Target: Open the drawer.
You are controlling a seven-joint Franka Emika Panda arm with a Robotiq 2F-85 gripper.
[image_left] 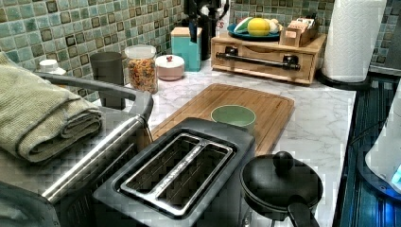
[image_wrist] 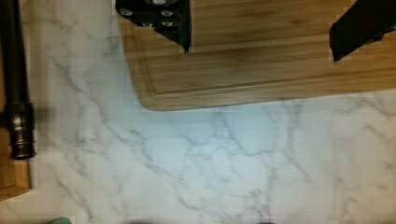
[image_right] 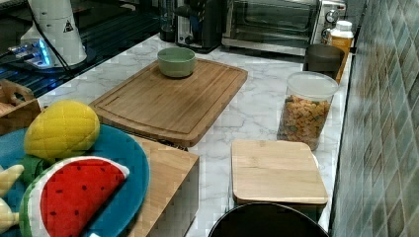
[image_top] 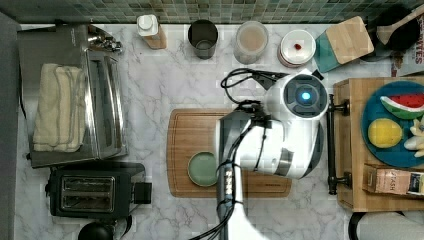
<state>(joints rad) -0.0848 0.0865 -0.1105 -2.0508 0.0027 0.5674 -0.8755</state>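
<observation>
The light-wood drawer (image_left: pixel 265 59) sits in a wooden box at the top view's right, its front flush with the box. Its long black bar handle (image_top: pixel 330 145) runs on two posts and faces the cutting board. In the wrist view the handle (image_wrist: pixel 13 65) and one post (image_wrist: pixel 21 135) lie along one edge. My gripper (image_wrist: pixel 261 32) hangs open above the marble and the board's corner, beside the handle and apart from it. Nothing is between its black fingers (image_wrist: pixel 175 21). My white arm (image_top: pixel 295 125) covers the gap between board and drawer.
A wooden cutting board (image_top: pixel 195 130) carries a green bowl (image_top: pixel 202 169). A blue plate (image_top: pixel 372 112) of toy fruit and a small carton (image_top: pixel 392 180) rest on the drawer box. Jars line the back wall; a toaster (image_top: pixel 90 192) and toaster oven (image_top: pixel 100 115) stand at the top view's left.
</observation>
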